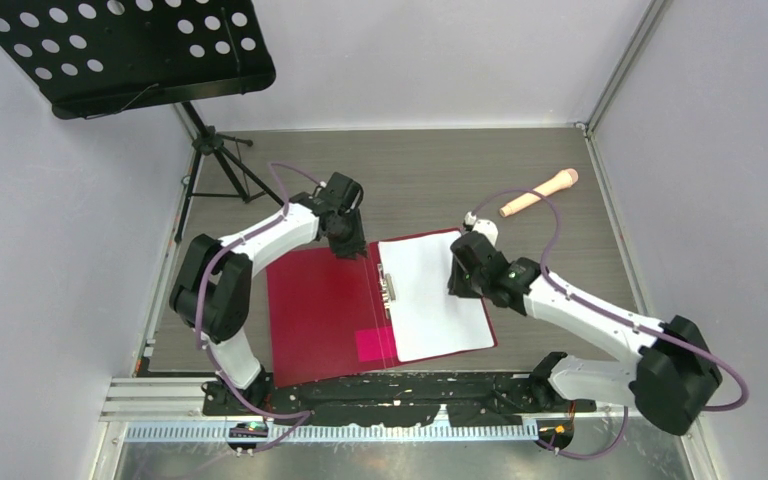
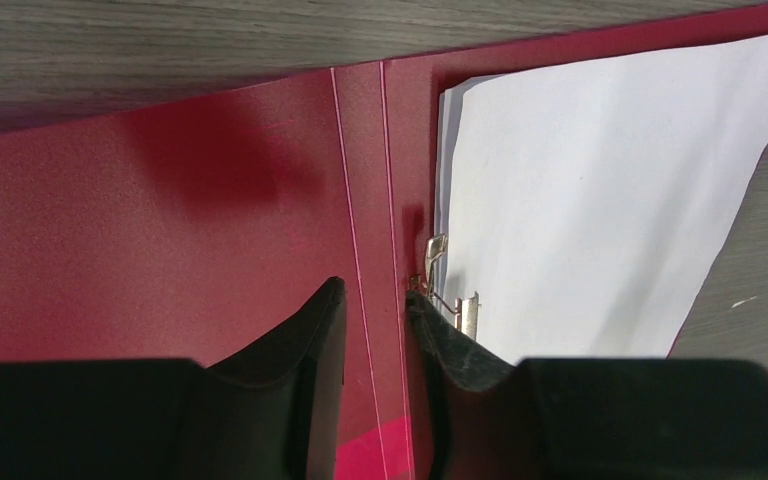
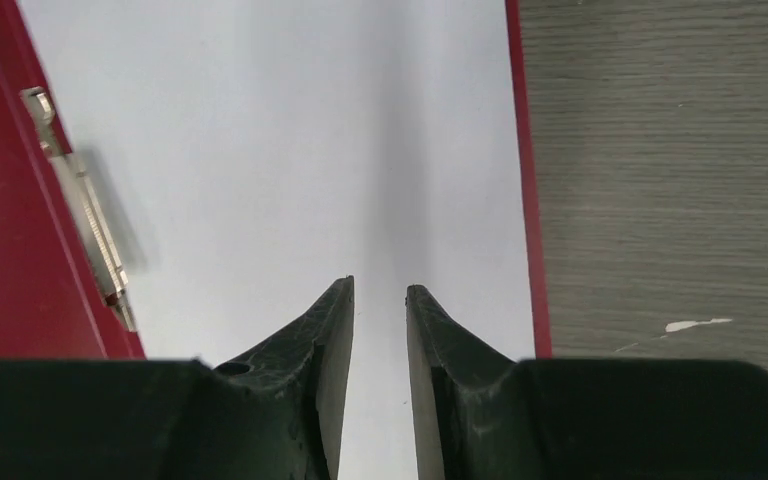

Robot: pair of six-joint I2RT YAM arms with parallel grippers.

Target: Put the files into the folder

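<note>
The dark-red folder [image 1: 318,308] lies open on the table. The white files [image 1: 432,295] lie on its right half, beside the metal spine clip [image 1: 390,286]. A pink patch [image 1: 374,344] shows near the spine's front end. My left gripper [image 1: 347,246] is at the folder's far edge by the spine, jaws slightly apart and empty, with the spine creases [image 2: 370,200] between them. My right gripper [image 1: 457,272] hovers over the files [image 3: 290,150], jaws slightly apart and empty. The clip also shows in the left wrist view [image 2: 440,280] and the right wrist view [image 3: 85,210].
A pink handheld microphone [image 1: 540,192] lies on the table at the back right. A black music stand [image 1: 125,55] on a tripod stands at the back left. Grey walls close in the table on three sides.
</note>
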